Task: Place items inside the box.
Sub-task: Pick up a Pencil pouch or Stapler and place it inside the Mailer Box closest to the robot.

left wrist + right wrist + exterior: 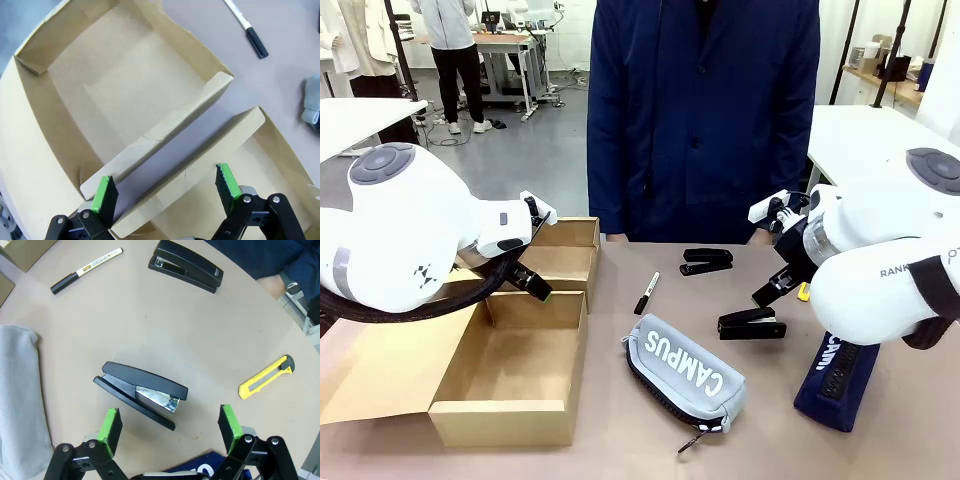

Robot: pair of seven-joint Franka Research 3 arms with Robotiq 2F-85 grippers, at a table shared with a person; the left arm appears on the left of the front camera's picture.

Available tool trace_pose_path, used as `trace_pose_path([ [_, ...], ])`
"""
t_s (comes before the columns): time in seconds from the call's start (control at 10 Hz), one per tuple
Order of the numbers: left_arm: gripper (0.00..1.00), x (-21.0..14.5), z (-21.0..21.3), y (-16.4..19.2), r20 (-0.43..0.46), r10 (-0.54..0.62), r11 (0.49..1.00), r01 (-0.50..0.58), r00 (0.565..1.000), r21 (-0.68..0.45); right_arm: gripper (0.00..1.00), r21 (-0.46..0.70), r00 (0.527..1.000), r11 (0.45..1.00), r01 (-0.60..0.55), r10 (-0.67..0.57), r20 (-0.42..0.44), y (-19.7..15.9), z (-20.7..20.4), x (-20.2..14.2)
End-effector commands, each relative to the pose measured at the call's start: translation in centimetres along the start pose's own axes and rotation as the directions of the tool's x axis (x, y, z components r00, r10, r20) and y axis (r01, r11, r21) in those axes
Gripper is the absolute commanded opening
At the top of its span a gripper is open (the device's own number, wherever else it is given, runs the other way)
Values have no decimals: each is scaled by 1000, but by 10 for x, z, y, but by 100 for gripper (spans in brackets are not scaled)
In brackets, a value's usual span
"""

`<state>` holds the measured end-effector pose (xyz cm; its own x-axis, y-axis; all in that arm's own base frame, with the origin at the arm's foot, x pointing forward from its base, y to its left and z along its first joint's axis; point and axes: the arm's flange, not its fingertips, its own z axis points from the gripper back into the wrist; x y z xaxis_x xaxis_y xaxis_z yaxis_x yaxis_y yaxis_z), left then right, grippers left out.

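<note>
Two open cardboard boxes stand at the left. My left gripper [534, 281] hangs open over them, its jaws [165, 187] astride the neighbouring walls of the two boxes. On the table lie a grey "CAMPUS" pencil case [685, 372], a navy case [833, 382], a marker pen [647, 292] and two black staplers [707, 261] [752, 324]. My right gripper [776, 288] is open just above the nearer stapler [142, 392], which lies a little ahead of the gripper [170, 425]. Ahead of it lie the far stapler [187, 266] and the marker [85, 270].
A yellow utility knife [266, 376] lies right of the near stapler. A person in a dark blue coat [705, 110] stands at the far edge, one hand [274, 286] near the table. The grey case [20, 390] borders the stapler's other side.
</note>
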<state>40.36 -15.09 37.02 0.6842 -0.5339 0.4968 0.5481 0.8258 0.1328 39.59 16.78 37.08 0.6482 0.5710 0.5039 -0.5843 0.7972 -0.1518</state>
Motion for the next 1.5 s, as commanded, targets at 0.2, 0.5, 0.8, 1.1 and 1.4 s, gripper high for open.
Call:
trace_pose_path([
  [0.2, 100, 0, 0, 0, 0, 0, 1000, 0, 1000, 0, 100, 0, 1000, 1000, 1, -1, 0, 0, 0, 0],
  [0.5, 100, 0, 0, 0, 0, 0, 1000, 0, 1000, 0, 100, 13, 999, 999, -50, 50, -12, -1, 5, -3],
  [0.8, 100, 4, 115, 6, 130, 69, 960, -30, 989, -279, 100, 77, 975, 972, 222, -220, -30, -22, 105, 11],
  [1.1, 100, -18, 199, 42, 62, 200, 834, -137, 978, -535, 100, 475, 908, 796, 375, -419, -13, -72, 212, -36],
  [1.4, 100, -95, 226, 173, 97, 506, 576, -252, 857, -777, 100, 689, 652, 609, 393, -713, 258, -157, 282, -165],
])
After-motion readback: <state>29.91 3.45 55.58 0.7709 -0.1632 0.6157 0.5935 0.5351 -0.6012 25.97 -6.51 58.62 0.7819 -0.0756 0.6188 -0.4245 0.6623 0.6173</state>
